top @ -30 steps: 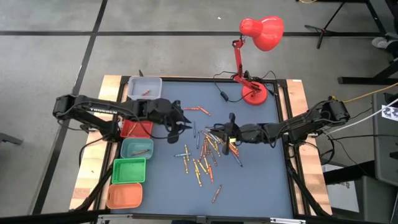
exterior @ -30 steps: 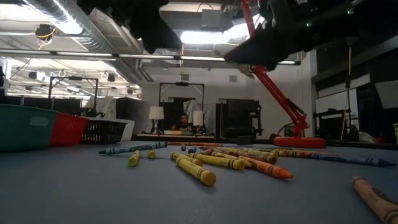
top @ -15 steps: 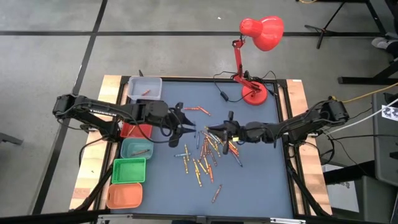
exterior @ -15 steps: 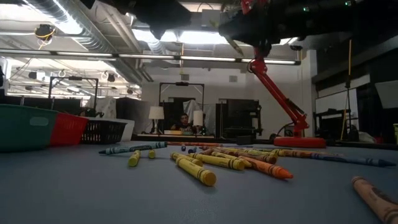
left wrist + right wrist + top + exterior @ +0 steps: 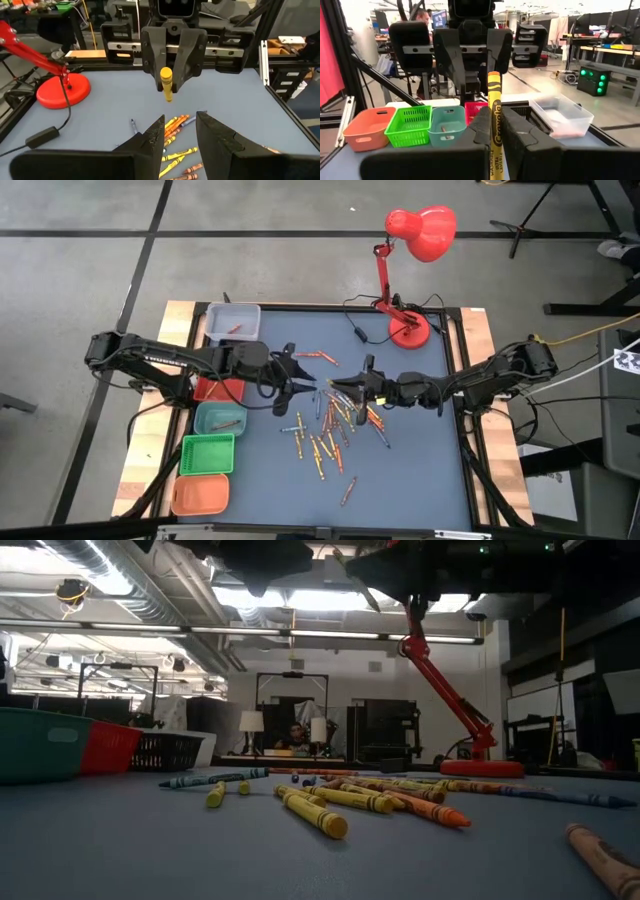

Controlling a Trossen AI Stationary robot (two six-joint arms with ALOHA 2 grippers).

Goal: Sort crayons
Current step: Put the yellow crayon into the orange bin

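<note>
right gripper (image 5: 340,386): clenched on a yellow paper-wrapped crayon (image 5: 493,117), above the scattered crayons (image 5: 330,430)
left gripper (image 5: 305,383): released, facing it

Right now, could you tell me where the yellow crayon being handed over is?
The yellow crayon is clamped in the right end effector, held above mid-table over the loose crayons, facing the open left end effector.

light: bright, even overhead | shadows: soft | low view: foreground blurred
</note>
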